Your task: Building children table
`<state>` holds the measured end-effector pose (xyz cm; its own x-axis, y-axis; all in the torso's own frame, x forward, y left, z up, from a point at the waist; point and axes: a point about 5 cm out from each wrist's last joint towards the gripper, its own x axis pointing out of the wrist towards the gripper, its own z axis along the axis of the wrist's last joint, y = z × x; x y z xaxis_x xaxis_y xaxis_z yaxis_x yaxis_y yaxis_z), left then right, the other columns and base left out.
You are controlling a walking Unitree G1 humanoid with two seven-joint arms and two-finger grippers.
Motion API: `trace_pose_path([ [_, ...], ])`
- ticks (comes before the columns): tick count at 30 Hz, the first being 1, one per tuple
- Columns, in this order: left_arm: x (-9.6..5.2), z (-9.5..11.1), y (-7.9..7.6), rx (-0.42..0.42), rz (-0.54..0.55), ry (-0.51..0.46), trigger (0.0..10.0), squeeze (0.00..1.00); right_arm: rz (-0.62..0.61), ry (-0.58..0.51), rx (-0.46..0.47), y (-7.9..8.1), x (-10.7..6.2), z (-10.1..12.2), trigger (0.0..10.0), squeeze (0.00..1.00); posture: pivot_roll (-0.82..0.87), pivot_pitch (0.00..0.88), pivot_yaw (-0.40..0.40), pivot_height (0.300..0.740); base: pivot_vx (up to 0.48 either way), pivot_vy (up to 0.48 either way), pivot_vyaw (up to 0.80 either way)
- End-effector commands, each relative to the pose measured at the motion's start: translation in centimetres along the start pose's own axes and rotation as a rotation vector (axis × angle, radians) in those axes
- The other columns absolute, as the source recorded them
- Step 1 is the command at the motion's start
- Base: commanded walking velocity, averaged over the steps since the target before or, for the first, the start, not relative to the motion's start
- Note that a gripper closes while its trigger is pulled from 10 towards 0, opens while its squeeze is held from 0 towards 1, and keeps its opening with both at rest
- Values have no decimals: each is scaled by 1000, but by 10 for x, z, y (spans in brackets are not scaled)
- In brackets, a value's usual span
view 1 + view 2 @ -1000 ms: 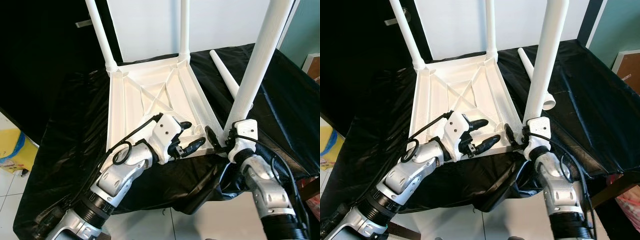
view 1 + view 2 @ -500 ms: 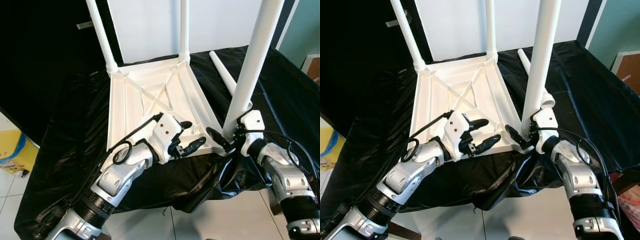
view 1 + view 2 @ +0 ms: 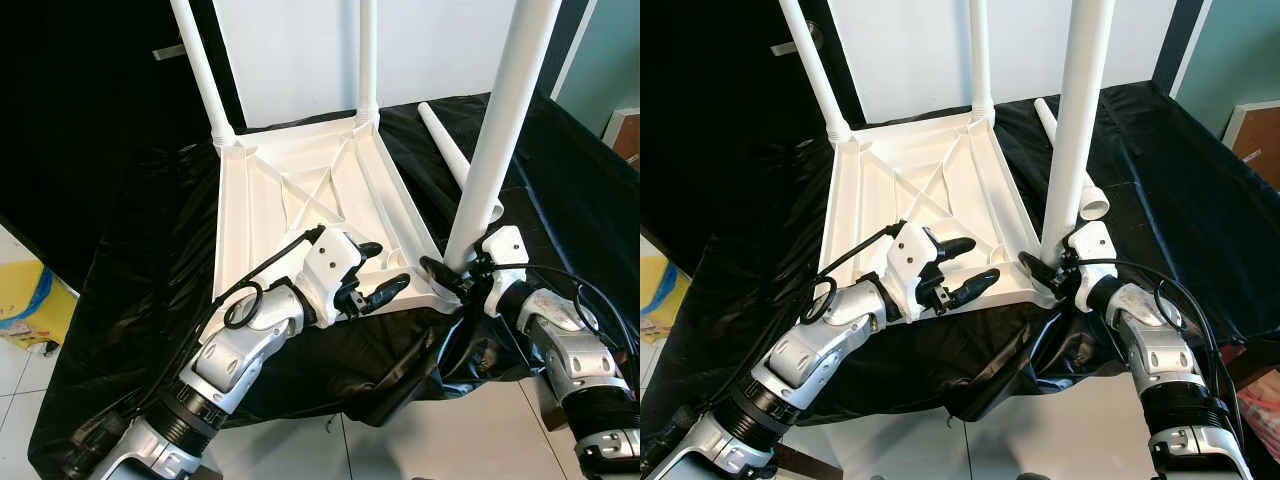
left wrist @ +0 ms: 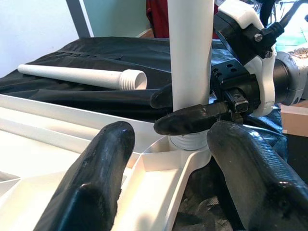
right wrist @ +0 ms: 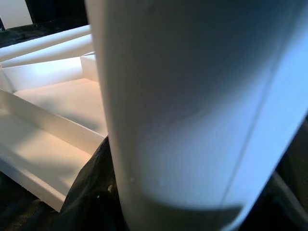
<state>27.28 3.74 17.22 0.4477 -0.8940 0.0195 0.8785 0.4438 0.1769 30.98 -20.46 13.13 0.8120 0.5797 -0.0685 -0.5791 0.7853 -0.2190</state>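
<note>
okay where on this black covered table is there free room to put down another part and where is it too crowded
Free: the black cover left of the upturned tabletop, and the stretch right of the loose leg. Crowded: the near right corner, where the right tool grips the standing leg and the open left tool hovers over the near edge.

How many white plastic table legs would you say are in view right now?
4: two upright in the far corners of the upturned white plastic tabletop, one gripped by the right gripper at the near corner, one loose on the black sheet.
</note>
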Motion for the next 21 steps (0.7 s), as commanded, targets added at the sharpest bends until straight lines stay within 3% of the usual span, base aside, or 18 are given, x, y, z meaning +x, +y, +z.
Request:
trace_pose_path([
  [1, -1, 2, -7, 8, -167, 7, 10000, 0, 9, 53, 13, 5, -2, -13, 10000, 0, -130, 44, 97, 740, 0, 0, 0],
  [5, -1, 2, -7, 7, -168, 7, 10000, 0, -23, 51, 30, 7, -2, -16, 10000, 0, -131, 46, 97, 740, 0, 0, 0],
  [13, -2, 1, -10, -1, -167, 7, 10000, 0, -266, 47, 74, 15, 0, -17, 10000, 0, -128, 55, 89, 740, 0, 0, 0],
  [18, -2, 0, -10, -3, -165, 8, 10000, 0, -329, 44, 97, 20, 1, -17, 10000, 0, -125, 56, 87, 740, 0, 0, 0],
  [21, -4, 0, -10, -6, -161, 9, 10000, 0, -479, 45, 159, 31, 5, -17, 10000, 0, -121, 54, 81, 740, 0, 0, 0],
])
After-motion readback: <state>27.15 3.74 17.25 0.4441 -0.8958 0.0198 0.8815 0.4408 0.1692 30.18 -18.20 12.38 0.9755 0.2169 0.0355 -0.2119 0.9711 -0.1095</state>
